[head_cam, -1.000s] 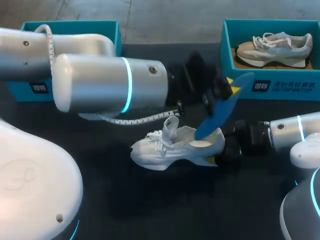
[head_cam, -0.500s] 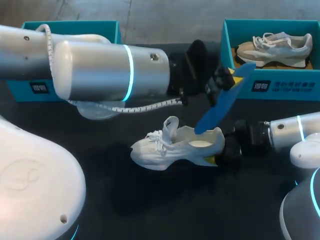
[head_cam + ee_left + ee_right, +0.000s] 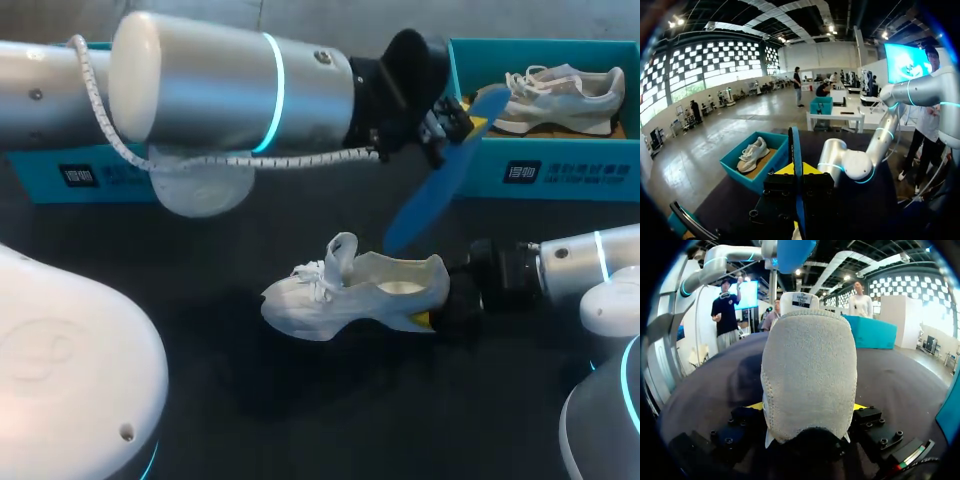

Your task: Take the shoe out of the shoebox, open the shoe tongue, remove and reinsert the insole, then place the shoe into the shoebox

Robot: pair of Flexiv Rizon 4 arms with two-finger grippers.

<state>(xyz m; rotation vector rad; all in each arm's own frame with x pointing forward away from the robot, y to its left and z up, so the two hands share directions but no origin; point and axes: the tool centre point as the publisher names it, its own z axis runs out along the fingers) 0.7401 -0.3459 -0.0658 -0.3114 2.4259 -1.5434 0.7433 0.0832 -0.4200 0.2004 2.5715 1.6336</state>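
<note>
A white sneaker [image 3: 345, 295] lies on the dark table, toe to the left, tongue [image 3: 342, 250] pulled up. My right gripper [image 3: 432, 315] is shut on its heel [image 3: 810, 375], a yellow tip on each side. Above and behind the shoe, my left gripper [image 3: 455, 118] is shut on the upper end of a blue insole [image 3: 430, 195], which hangs slanted with its lower end just over the shoe's opening. In the left wrist view the insole [image 3: 795, 145] stands edge-on between the fingers. The teal shoebox [image 3: 570, 172] at the back right holds a beige-grey sneaker [image 3: 550, 92].
A second teal box [image 3: 60, 175] stands at the back left, mostly hidden behind my left arm [image 3: 230, 95]. My right arm [image 3: 585, 260] lies low along the right side of the table. Bare dark tabletop stretches in front of the white shoe.
My left gripper has risen and moved back-right with the blue insole, drawing its lower end up out of the shoe. The right gripper and the shoe have stayed put.
</note>
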